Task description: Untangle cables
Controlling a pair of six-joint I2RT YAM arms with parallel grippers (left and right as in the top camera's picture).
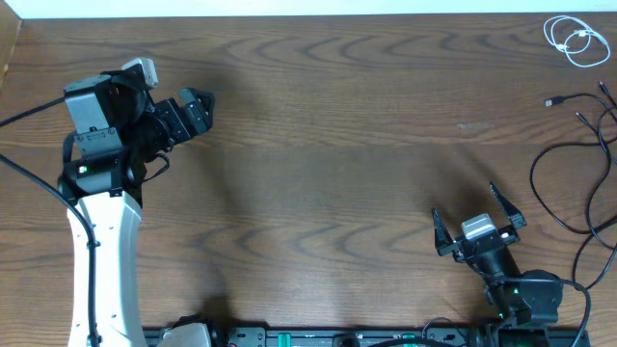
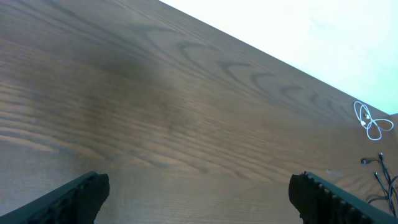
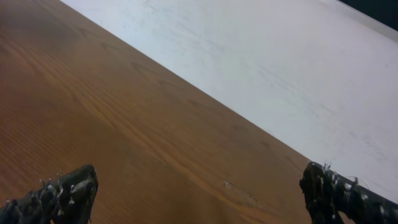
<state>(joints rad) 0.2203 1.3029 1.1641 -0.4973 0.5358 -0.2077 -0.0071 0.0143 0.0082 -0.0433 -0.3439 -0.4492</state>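
The white cable (image 1: pixel 576 40) lies coiled at the table's far right corner. Black cables (image 1: pixel 569 159) loop along the right edge, their plug ends pointing left. In the left wrist view the white cable (image 2: pixel 372 121) and black plug ends (image 2: pixel 377 174) show small at the far right. My left gripper (image 1: pixel 206 109) hovers open over bare wood at the far left, well away from them. My right gripper (image 1: pixel 464 200) stands open near the front right, a short way left of the black loops. Nothing sits between the fingers of either the left gripper (image 2: pixel 199 190) or the right gripper (image 3: pixel 199 183).
The wooden table (image 1: pixel 328 145) ends at a pale wall edge along the back. Thicker black wires (image 1: pixel 29 116) run from the left arm's base. A rail with connectors (image 1: pixel 318 337) lines the front edge between the two bases.
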